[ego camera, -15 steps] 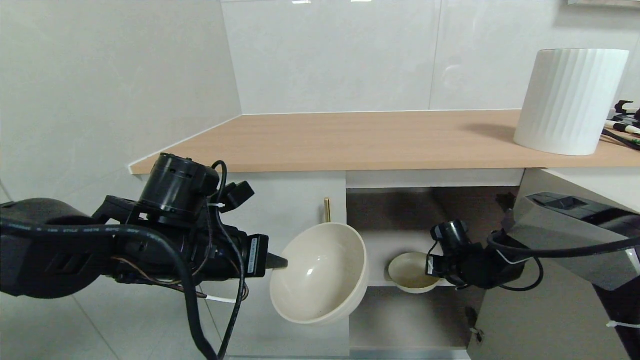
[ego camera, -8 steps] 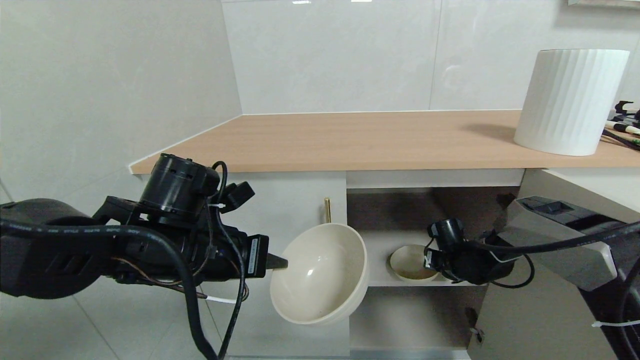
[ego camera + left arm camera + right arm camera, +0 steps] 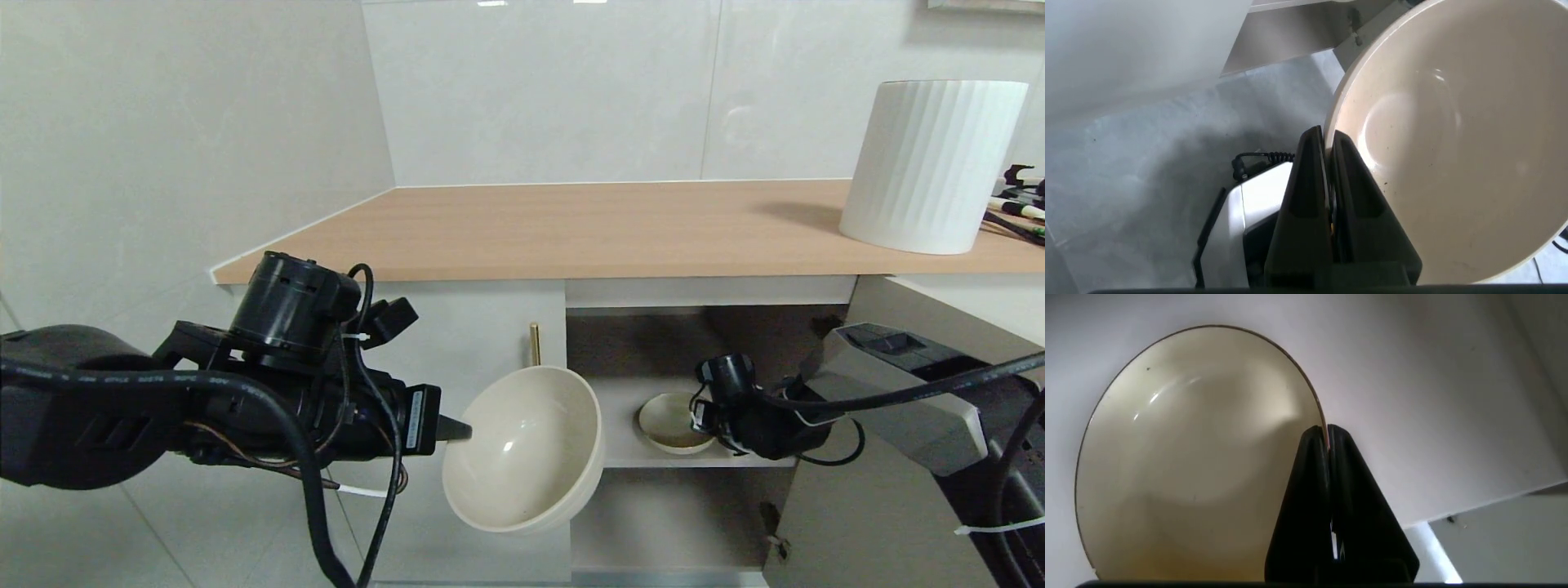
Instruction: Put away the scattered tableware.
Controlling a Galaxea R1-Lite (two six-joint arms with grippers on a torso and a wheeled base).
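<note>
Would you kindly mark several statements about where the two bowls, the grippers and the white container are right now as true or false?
1. The left gripper is shut on the rim of the large bowl. True.
2. The small bowl sits on the countertop. False: it is low in the open cupboard, at the cabinet shelf.
3. The white ribbed container stands on the countertop. True.
4. The right gripper is open and empty. False: it is shut on the small bowl's rim.
5. The large bowl is inside the cupboard. False: it is held outside, in front of the closed cabinet door.
</note>
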